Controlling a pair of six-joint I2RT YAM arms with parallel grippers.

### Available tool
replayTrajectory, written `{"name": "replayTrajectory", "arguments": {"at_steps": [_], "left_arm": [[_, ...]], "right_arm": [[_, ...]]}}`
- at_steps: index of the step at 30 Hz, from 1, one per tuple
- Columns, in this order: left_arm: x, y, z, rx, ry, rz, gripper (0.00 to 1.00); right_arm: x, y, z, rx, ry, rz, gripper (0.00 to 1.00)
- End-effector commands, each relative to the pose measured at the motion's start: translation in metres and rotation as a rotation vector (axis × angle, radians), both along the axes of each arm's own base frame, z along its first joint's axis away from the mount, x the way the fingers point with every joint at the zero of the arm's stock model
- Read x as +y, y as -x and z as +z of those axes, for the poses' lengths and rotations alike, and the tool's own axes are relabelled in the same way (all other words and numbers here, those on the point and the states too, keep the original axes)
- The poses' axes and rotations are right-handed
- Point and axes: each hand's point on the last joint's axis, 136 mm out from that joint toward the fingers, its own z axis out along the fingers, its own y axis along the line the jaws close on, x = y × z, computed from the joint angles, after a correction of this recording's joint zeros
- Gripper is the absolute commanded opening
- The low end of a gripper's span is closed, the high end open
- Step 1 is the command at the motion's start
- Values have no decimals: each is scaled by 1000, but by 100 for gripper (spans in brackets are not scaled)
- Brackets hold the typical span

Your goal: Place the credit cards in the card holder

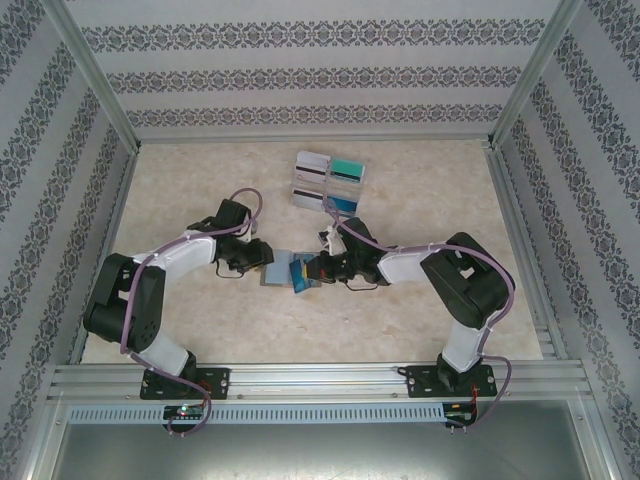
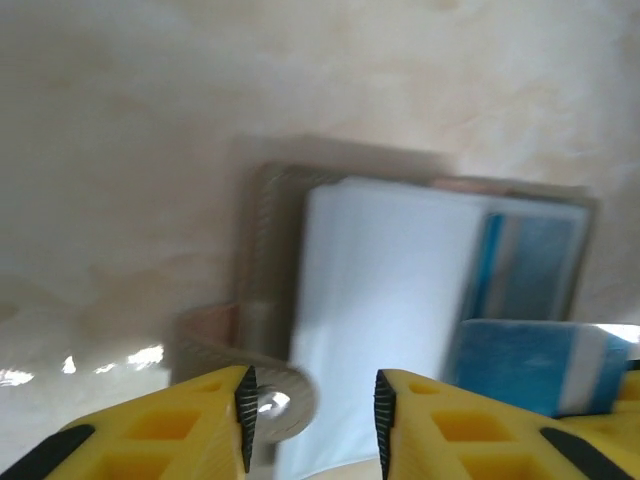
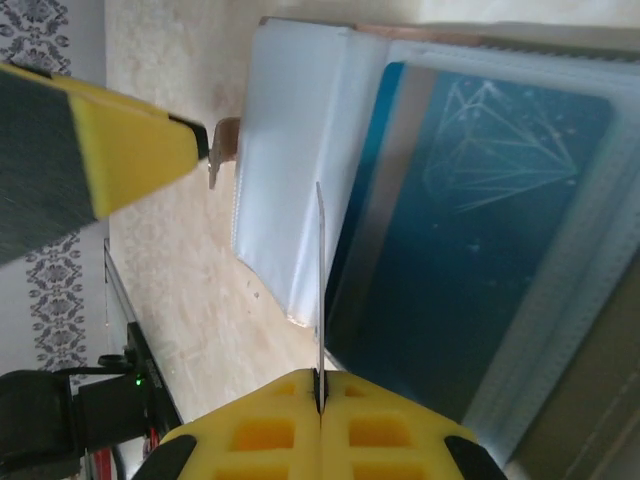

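Two arm bases (image 1: 180,382) nearest; beyond, left end effector (image 1: 262,258) and right end effector (image 1: 322,268) meet at one open card holder (image 1: 272,272) mid-table (image 1: 200,190), four racked cards (image 1: 328,182) farther. Left wrist: jaws parted over pale sleeve (image 2: 380,300). Right wrist: clamped on one card (image 3: 319,280), edge-on.

You see a beige, marbled table (image 1: 420,310) and white walls (image 1: 320,60) banded with grey floral stripes. The card holder (image 2: 380,330) is grey-brown outside, with pale blue-white sleeves. One sleeve shows a teal card (image 3: 490,200) with a faint line drawing. The blue card (image 2: 530,365) has a white band. Your left gripper (image 2: 312,400) and right gripper (image 3: 320,385) are yellow with black pads.
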Motion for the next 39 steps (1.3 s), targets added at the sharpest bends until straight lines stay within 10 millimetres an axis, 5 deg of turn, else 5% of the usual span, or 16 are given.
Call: {"name": "replayTrajectory", "arguments": {"at_steps": [1, 10, 21, 39], "left_arm": [[10, 11, -17, 36, -58, -8, 36], [11, 15, -30, 62, -64, -15, 31], [10, 19, -38, 79, -57, -11, 29], [6, 17, -34, 64, -34, -8, 27]], "right_arm": [[-2, -9, -2, -20, -3, -39, 0], [-5, -24, -10, 42, -34, -92, 0], [8, -27, 15, 14, -97, -55, 0], [12, -33, -5, 76, -96, -77, 0]]}}
